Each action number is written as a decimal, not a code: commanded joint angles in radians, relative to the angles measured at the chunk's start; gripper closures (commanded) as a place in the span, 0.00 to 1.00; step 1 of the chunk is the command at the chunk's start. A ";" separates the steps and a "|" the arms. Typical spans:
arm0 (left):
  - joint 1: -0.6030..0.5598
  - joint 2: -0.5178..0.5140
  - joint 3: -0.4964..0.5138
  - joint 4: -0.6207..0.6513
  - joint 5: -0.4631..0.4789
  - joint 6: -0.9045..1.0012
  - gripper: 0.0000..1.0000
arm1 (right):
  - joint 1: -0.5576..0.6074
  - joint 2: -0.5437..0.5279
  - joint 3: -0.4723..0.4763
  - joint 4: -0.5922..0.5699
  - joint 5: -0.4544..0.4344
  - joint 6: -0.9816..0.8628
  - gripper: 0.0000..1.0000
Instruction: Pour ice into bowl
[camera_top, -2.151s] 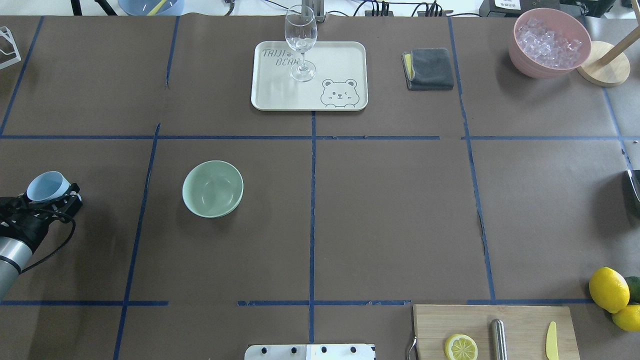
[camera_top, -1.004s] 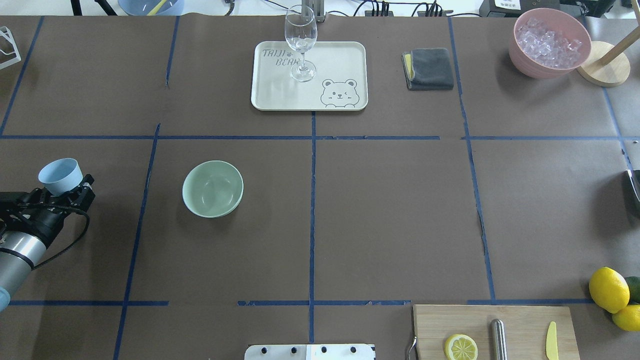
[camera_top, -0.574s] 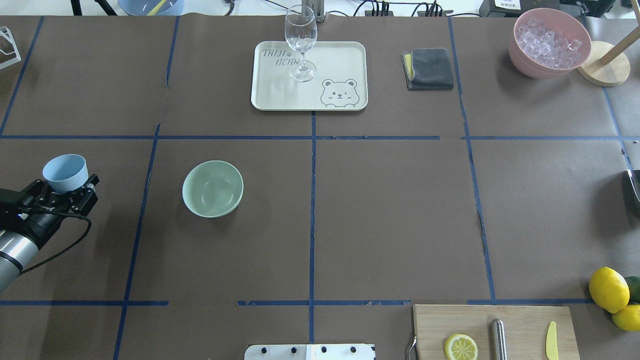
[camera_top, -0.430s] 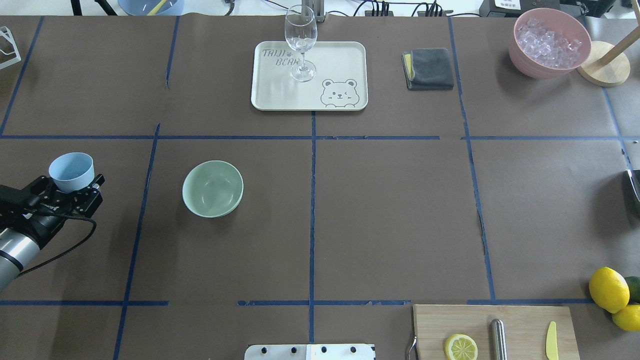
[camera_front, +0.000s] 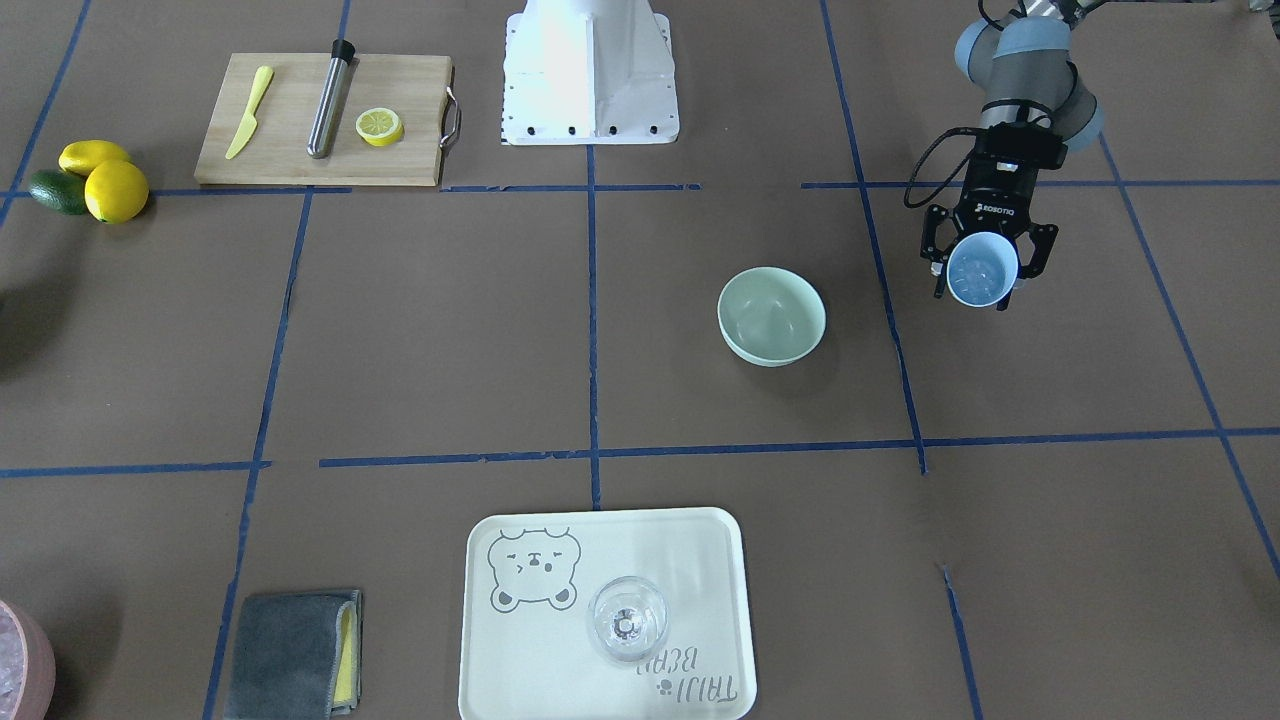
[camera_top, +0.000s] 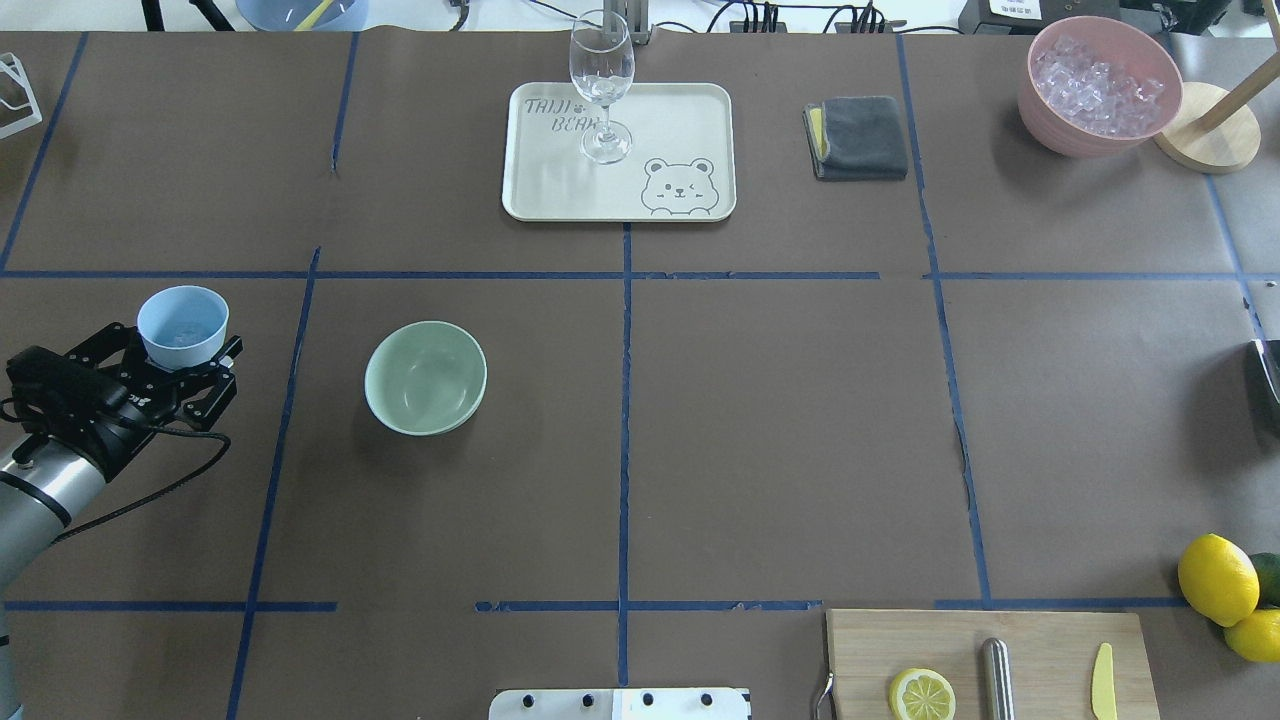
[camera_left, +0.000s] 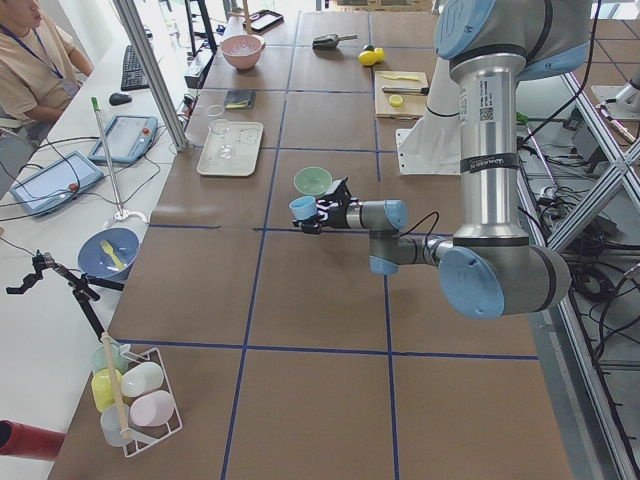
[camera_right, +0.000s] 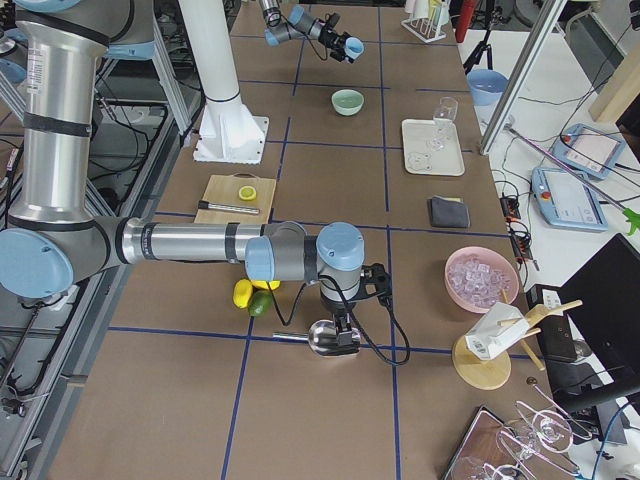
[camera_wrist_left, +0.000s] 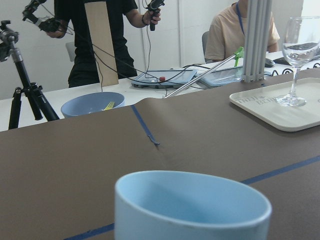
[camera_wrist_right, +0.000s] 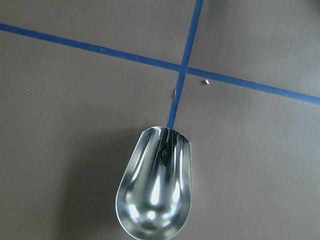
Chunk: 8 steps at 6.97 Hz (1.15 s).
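My left gripper is shut on a light blue cup, held above the table left of the bowl. No ice shows inside the cup. The pale mint-green bowl stands empty on the brown table cover, about a bowl's width from the cup. From the left wrist the cup's rim, inside and upper wall show. My right arm's gripper hangs over a metal scoop near the table's right end; it is open.
A cream tray with a wine glass stands at the back centre, a folded grey cloth beside it. A pink bowl of ice is at the back right. A cutting board and lemons lie front right.
My left gripper has carried the blue cup rightward and farther back, toward the green bowl. The cup's opening now tips more toward the back. Nothing else moved.
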 joint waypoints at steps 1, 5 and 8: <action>-0.001 -0.099 -0.002 0.188 0.008 0.135 1.00 | 0.000 0.000 0.000 0.000 0.000 0.000 0.00; 0.004 -0.210 -0.008 0.398 0.095 0.484 1.00 | 0.000 0.000 0.000 0.000 -0.002 0.000 0.00; 0.059 -0.228 -0.005 0.399 0.173 0.782 1.00 | 0.000 -0.001 0.000 0.000 -0.002 0.000 0.00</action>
